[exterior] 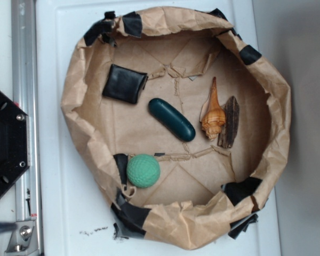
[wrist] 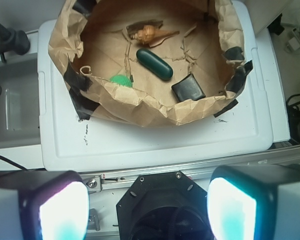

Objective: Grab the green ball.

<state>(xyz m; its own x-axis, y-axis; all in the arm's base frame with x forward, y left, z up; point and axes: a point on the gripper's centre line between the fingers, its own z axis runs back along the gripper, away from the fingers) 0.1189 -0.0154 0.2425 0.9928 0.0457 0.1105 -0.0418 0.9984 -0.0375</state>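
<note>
Peeking green ball (wrist: 121, 80) half-hidden behind paper wall (wrist: 140, 102).

White plastic surface (exterior: 64, 213), crumpled brown paper basin (exterior: 82, 96) resting on it

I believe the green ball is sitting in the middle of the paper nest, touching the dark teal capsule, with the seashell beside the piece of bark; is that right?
Not quite: the green ball sits at the paper nest's edge against the taped wall, apart from the dark teal capsule. The exterior view shows this. The seashell does lie beside the piece of bark.
</note>
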